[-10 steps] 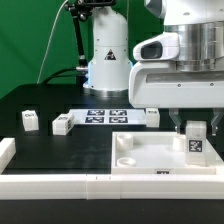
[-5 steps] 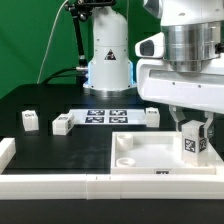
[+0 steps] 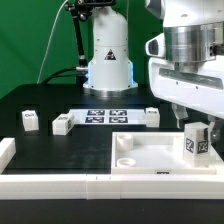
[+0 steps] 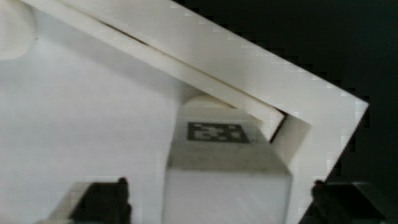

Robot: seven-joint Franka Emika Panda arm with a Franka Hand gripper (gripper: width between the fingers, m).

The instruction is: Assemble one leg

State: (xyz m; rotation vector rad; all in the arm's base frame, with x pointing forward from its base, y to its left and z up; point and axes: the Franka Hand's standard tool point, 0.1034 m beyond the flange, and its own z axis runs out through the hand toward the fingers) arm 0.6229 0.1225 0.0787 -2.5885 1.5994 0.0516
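Observation:
A leg (image 3: 197,140), a small white block with a black-and-white tag, stands upright at the corner of the large white panel (image 3: 150,162) on the exterior view's right. My gripper (image 3: 197,128) straddles it from above. In the wrist view the leg (image 4: 228,165) sits between the two dark fingers (image 4: 102,203) at the panel's corner (image 4: 107,110). A narrow gap shows on each side of it, so the jaws are open around it. Three more legs lie on the black table: two on the left (image 3: 30,119), (image 3: 62,124) and one behind the panel (image 3: 151,116).
The marker board (image 3: 105,116) lies flat behind the panel, in front of the arm's white base (image 3: 108,60). A white rail (image 3: 50,185) runs along the table's front edge, with a raised end (image 3: 6,150) on the exterior view's left.
The gripper's body has turned in place over the leg. The leg stays at the panel's corner.

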